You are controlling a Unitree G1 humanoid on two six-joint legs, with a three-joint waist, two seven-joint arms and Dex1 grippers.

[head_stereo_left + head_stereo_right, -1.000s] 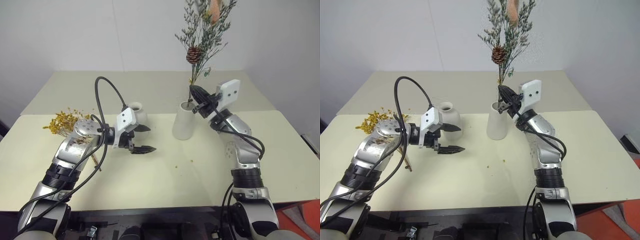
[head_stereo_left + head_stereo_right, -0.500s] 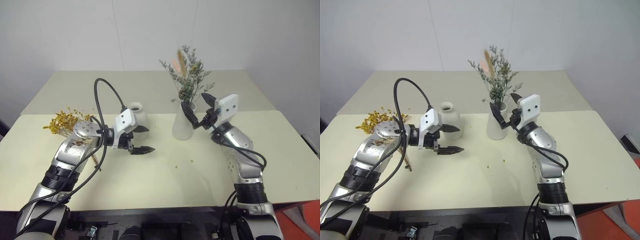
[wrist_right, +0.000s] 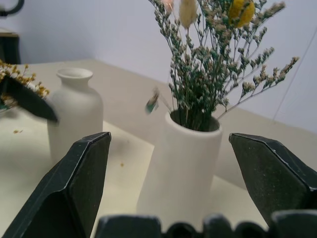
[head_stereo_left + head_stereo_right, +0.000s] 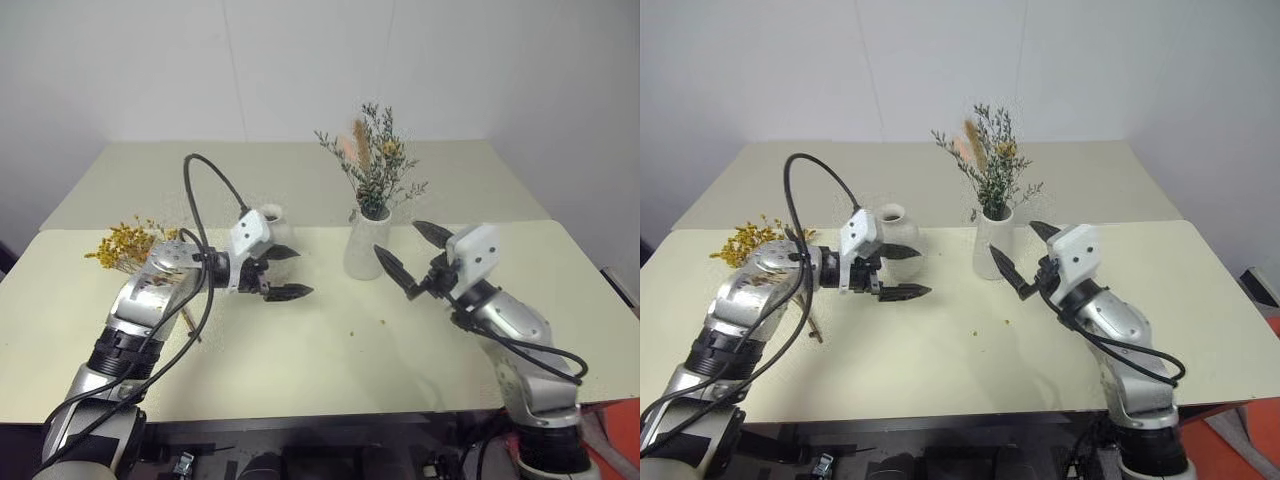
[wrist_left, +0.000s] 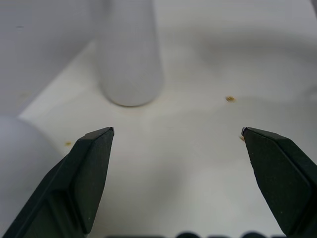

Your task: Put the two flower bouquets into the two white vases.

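The feathery grey-green dried bouquet is seated upright in the tall tapered matte white vase. The crumbly yellow-orange dried bunch is laid flat on the table's left, beside the rounded bottle-shaped white vase. The left gripper and the right gripper are held wide apart, empty.

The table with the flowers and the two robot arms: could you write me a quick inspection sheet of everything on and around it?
Surface: pale cream table, with a few small crumbs near the middle.
Job's things: grey-green bunch stands in the tall vase; yellow bunch lies on the table at the left; round bottle vase holds no flowers.
Clutter: beyond the crumbs, a red-orange item off the table at the front right, a dark object by the right edge, and small gear below the front edge.
Hands: left hand open, holding nothing, in front of the bottle vase; right hand open, holding nothing, beside the tall vase.
Cables: black cable loops above the left arm.
Surroundings: plain white wall.
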